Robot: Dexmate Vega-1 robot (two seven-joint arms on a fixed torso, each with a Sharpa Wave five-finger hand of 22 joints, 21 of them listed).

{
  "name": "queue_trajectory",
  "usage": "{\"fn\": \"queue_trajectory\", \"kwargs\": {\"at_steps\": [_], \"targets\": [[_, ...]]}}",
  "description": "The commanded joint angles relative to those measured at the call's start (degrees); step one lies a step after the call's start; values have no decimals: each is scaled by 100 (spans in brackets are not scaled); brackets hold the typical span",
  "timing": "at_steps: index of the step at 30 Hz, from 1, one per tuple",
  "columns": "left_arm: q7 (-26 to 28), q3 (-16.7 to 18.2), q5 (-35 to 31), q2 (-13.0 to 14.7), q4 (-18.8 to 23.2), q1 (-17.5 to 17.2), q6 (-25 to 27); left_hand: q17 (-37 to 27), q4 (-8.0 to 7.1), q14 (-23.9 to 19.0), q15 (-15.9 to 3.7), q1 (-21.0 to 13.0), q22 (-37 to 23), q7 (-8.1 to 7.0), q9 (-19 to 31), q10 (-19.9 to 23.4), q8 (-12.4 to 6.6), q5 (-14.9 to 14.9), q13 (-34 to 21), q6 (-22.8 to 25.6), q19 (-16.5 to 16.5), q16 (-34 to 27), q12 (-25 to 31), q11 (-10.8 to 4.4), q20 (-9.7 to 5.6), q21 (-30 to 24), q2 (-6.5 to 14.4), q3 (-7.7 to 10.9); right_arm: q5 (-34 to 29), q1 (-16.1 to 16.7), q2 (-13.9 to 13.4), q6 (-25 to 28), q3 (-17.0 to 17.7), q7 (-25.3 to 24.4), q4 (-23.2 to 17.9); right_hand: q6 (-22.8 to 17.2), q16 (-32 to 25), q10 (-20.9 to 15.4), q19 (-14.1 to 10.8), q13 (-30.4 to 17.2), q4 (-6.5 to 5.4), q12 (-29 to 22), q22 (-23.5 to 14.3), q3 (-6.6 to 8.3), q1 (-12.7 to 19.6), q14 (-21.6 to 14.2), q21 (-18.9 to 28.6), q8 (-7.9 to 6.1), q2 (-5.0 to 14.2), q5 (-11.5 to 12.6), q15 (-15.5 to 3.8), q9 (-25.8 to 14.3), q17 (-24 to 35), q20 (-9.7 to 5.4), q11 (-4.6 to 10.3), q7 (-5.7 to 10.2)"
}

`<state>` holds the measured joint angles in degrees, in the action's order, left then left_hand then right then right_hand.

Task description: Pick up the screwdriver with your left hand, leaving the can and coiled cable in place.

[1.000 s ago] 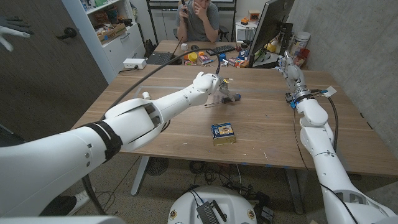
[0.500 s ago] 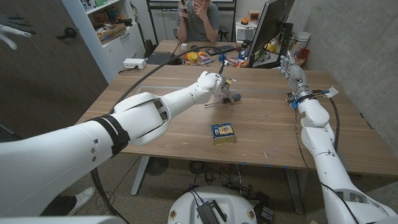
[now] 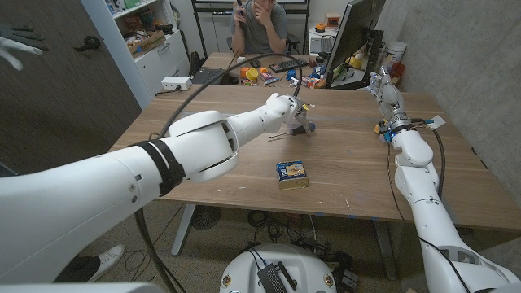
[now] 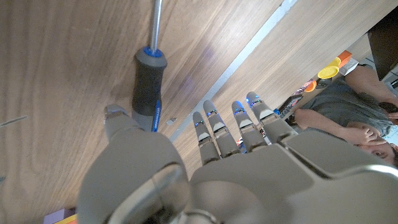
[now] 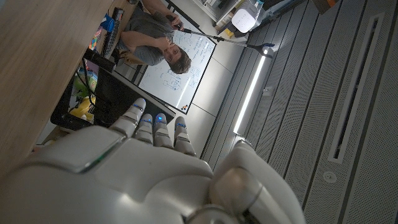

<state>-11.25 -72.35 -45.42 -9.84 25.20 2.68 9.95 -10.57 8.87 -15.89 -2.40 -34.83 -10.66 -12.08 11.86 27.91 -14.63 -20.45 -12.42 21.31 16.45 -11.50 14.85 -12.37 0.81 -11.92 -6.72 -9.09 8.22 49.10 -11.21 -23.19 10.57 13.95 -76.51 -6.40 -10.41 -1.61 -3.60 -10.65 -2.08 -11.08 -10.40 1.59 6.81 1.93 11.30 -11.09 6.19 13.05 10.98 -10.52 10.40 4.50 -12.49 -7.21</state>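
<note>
The left hand point(image 4: 205, 168), fingers apart and holding nothing, is just beside the screwdriver point(image 4: 148, 87); grasp and lift remain

The setting was an office or robotics lab workroom. A person point(image 3: 264, 24) sat behind the wooden tabletop point(image 3: 350, 175) at a cluttered desk point(image 3: 244, 69) with a keyboard point(image 3: 282, 64), beside a large monitor point(image 3: 361, 28), and white shelving point(image 3: 151, 37) packed with boxes stood against the far wall. In the right wrist view a whiteboard point(image 5: 177, 74) covered in writing and a perforated panel ceiling point(image 5: 329, 93) with a strip light point(image 5: 252, 87) showed behind the person.
</note>
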Motion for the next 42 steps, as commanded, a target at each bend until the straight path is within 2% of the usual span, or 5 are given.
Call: {"fn": "queue_trajectory", "kwargs": {"at_steps": [1, 18, 28, 33, 42], "targets": [[319, -858, 1017, -312, -594, 241, -157, -30, 9, -55, -621, -89, -17, 6, 33, 66, -31, -49, -15, 74, 65, -42, 26, 7, -18, -32, -7, -19, 66, 11, 15, -25, 84, -19, 17, -111, -49, -15, 3, -18, -48, -35, -12, -12, -60, -65, 13, -47, 22, -14, 19, -10, 3, 20, -15, -312], [-13, -289, 339, -169, -379, 15, 139, -39, -9, -138, -645, -372, -22, 12, 44, 400, -121, -106, -70, 376, 58, -54, 128, 3, -37, -25, 94, -25, 53, -47, 17, -7, 92, -49, 30, -343, -101, -682, -32, -23, -51, -261, -8, -19, -88, -331, 30, -69, -3, 5, -271, -10, -1, 4, 22, -106], [193, -642, 768, 62, -98, 34, 51, -63, -28, -755, -948, -1442, -36, -17, 56, 1725, -688, -266, -305, 1905, 177, -135, 477, -13, -137, -67, 809, 225, 109, -68, 44, 17, 139, -80, 81, -466, -109, -1125, -87, -11, -34, -385, -6, -28, -91, -560, 40, -56, -34, 10, -604, -11, -4, -47, 399, 105], [547, -1048, 1283, -293, -867, 193, -290, -99, -30, -1091, -994, -1889, -35, -22, 15, 2194, -844, -189, -429, 2417, 222, -152, 577, -15, -175, -76, 1114, 369, 184, -83, 67, -14, 188, -77, 105, -540, -106, -1288, -144, -6, -23, -420, -4, -39, -94, -670, 51, -57, -55, 7, -794, -11, -6, -82, 635, 229], [730, -1433, 1748, -289, -867, 245, -294, -217, 69, -2072, -1050, -3184, -43, 98, 13, 3758, -1284, 324, -742, 3665, 343, -198, 1100, 17, -227, -110, 1613, 1148, 238, -103, 62, -3, 247, -81, 132, -567, -89, -1417, -177, -1, -8, -434, -3, -53, -97, -759, 49, -39, -79, 4, -949, -11, -8, -123, 867, 326]]}}
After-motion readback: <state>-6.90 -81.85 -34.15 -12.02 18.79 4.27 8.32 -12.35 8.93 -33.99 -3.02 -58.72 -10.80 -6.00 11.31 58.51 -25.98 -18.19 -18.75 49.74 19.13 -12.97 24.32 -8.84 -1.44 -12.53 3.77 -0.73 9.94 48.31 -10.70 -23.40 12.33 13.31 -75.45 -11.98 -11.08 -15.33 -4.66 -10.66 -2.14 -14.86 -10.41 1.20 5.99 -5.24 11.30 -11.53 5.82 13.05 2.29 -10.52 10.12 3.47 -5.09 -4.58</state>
